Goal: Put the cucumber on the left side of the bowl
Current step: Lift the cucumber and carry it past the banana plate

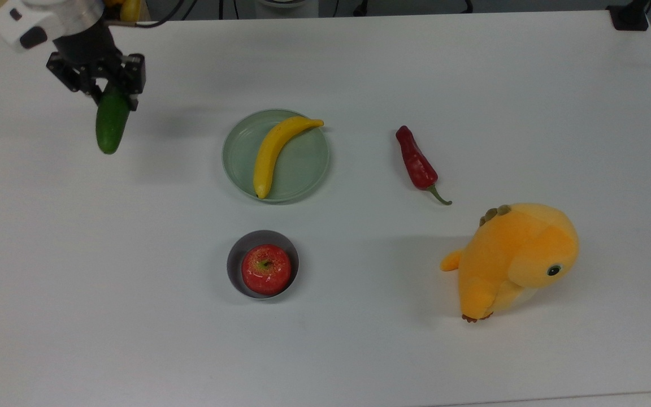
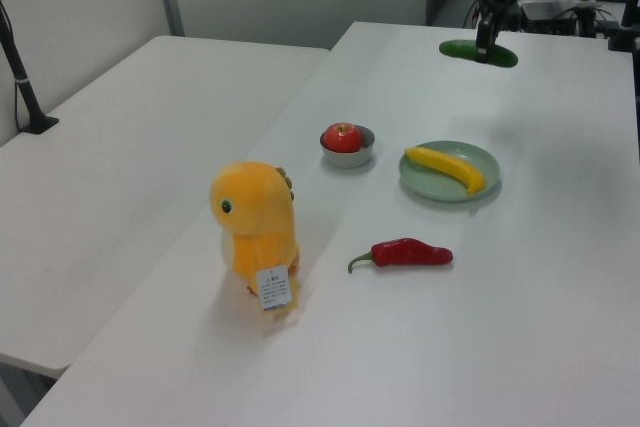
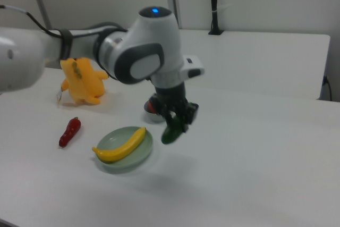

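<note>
The end effector (image 1: 112, 86) is clamped around the middle of the cucumber (image 1: 111, 123), which hangs clear of the white surface (image 1: 472, 85); in the right view the cucumber (image 3: 173, 129) dangles below the fingers with a faint shadow well beneath it. From the end effector, the grey bowl (image 1: 237, 255) with a red apple (image 1: 266, 269) in it sits well off toward the top view's lower right, and the pale green plate (image 1: 303, 164) carrying a banana (image 1: 276, 150) lies between at the top view's right. A red chili pepper (image 1: 416, 162) and an orange plush toy (image 1: 515, 259) are farther still on that side.

The step in hand looks like the carry toward the bowl. Done well, it would keep the cucumber lifted as it is and travel down the top view's open left-hand stretch, not across the plate, so the free ends cannot clip the banana. Though the grip is near the middle, the fruit may swing or pivot between the fingers, so a steady, unhurried path seems wise.

The drop spot should be the bare patch just beside the bowl at the top view's left, near but not touching its wall. Lowering until the fruit meets the surface before letting go should keep the smooth, rounded cucumber from rolling into the bowl or away from it.
</note>
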